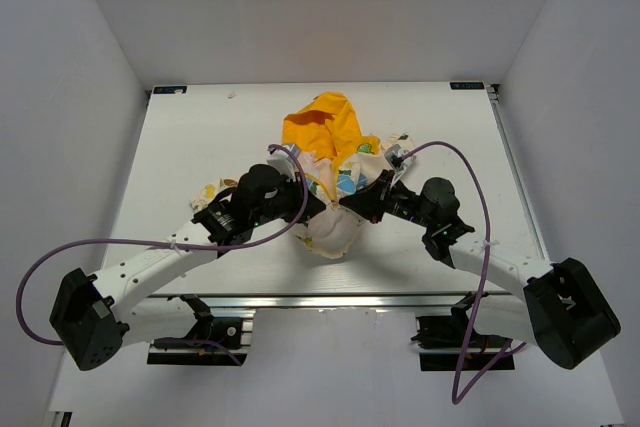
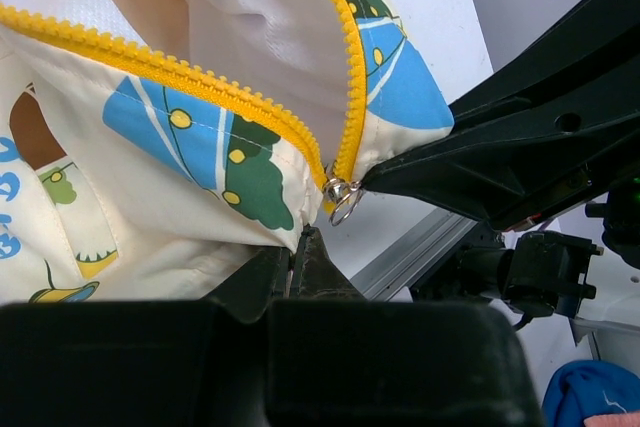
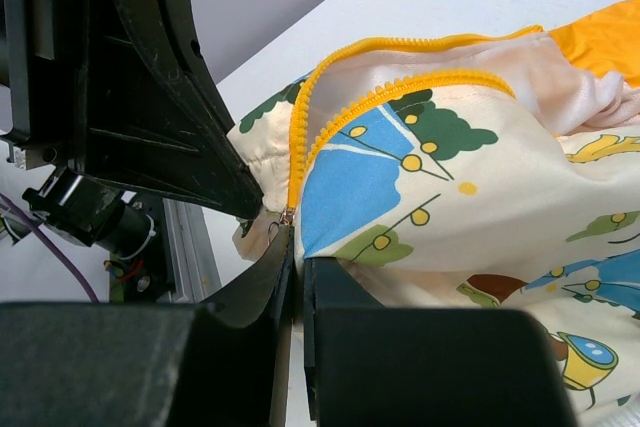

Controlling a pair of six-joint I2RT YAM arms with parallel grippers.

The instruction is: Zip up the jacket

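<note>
White worktop (image 1: 200, 137), purple cable (image 1: 100, 242) looping off the left arm at far left.

Left tool (image 2: 305, 245): fingers pressed together, clamped on the cream hem of the jacket (image 1: 352, 169), just left of the zipper's bottom end.

Jacket sits bunched mid-worktop between both arms. Yellow-orange hood (image 1: 322, 129) is on the far side, hem end towards the arm bases. Print on the cream fabric: blue patches, green trees, yellow dots.

Zipper is not closed. Two rows of yellow teeth (image 2: 180, 72) split apart right above the slider (image 2: 337, 190), with pale lining (image 2: 260, 27) showing in the gap. Slider is metal, parked at the very bottom of the track, near the hem. Its pull ring (image 2: 346, 209) hangs loose; neither tool has it, as far as the left wrist view shows.

Right tool (image 3: 295, 257): fingers closed on the fabric. Tips pinch the hem edge directly under the slider, on the right-hand side of the zipper.

Both tool tips almost meet at the zipper base, one each side. Aluminium rail (image 2: 410, 247) runs along the worktop's near edge below them.

Bottom right of the left wrist view: something blue (image 2: 590, 392), cloth-like, can't identify.
</note>
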